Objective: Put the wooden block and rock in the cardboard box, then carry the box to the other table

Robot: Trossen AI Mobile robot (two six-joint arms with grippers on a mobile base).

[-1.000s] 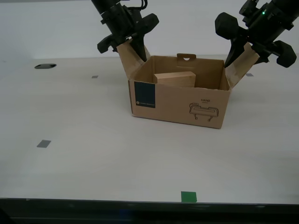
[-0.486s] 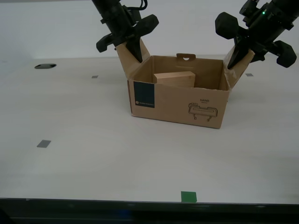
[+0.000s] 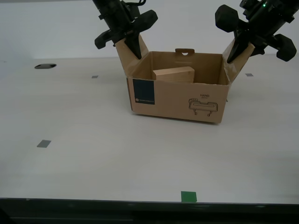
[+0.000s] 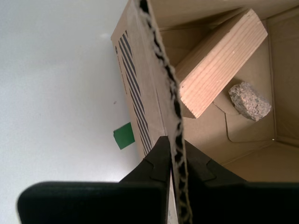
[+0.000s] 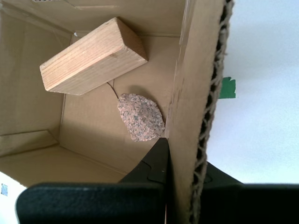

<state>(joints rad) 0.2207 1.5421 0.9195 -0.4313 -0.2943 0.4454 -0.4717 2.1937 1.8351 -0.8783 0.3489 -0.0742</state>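
**Cardboard box (image 3: 177,100) gripped over off-white table (image 3: 93,154)**
My first gripper (image 5: 182,154) and my second gripper (image 4: 176,149) each pinch a box flap. The wooden block (image 3: 174,74) and rock (image 5: 140,116) lie inside, with open tabletop around.

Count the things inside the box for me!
2. A wooden block leans tilted inside the box, and a small rock lies on the box floor beside it. More could hide behind the walls.

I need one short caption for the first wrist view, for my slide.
My first gripper clamps a cardboard box flap; wooden block and rock lie inside.
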